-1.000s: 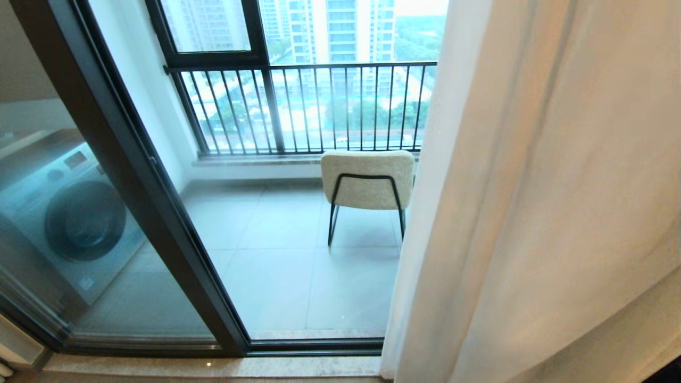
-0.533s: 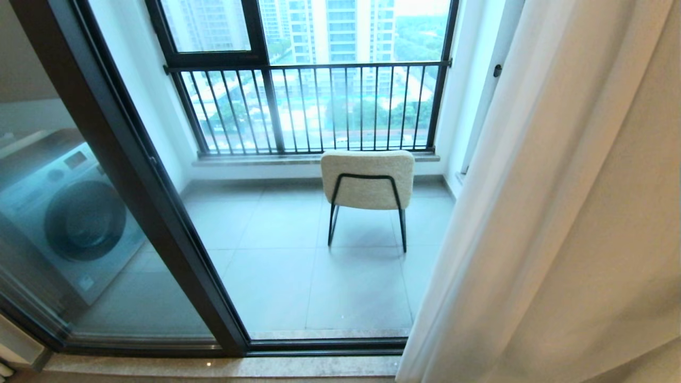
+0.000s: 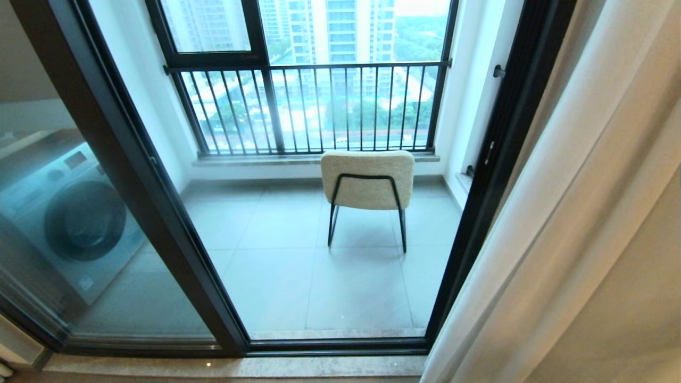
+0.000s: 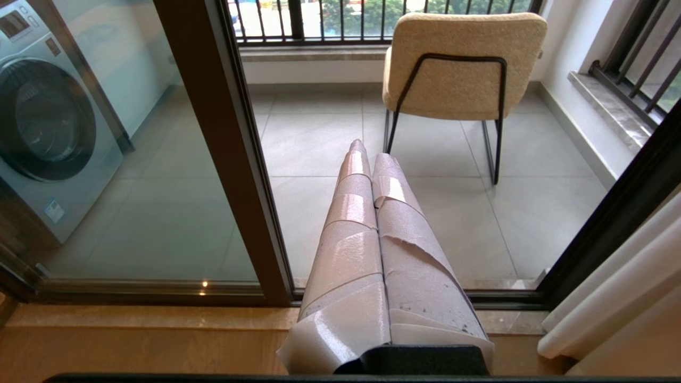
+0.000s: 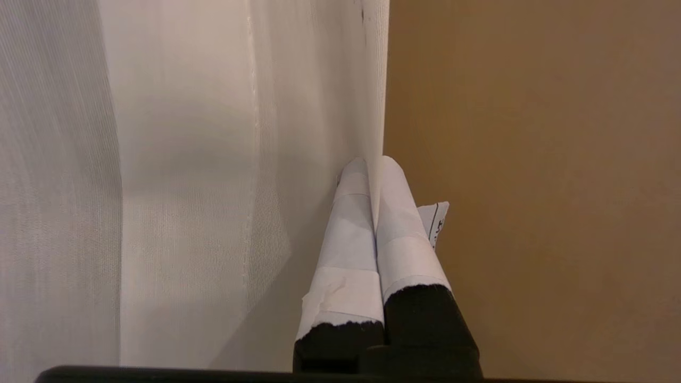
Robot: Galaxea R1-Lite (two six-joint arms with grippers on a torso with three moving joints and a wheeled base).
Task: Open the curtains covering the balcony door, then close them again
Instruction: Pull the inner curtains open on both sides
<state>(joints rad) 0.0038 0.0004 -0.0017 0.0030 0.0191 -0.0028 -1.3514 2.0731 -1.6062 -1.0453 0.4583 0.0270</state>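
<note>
The right gripper (image 5: pixel 370 165), clamped on the sheer curtain's (image 5: pixel 239 159) edge, should drag sideways smoothly; the left gripper (image 4: pixel 367 151) sits closed, empty.

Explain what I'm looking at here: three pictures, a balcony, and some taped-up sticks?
These come from three cameras on a two-armed robot. One sits on its head and looks at the balcony door, with a chair and a washing machine beyond it. The sheer curtain is bunched at the right. The other two cameras ride on the wrists. The taped sticks are gripper fingers. The left gripper is shut, holds nothing and just points at the door. The right gripper is shut on the curtain's edge, beside a tan drape. Neither arm shows in the head view.
</note>
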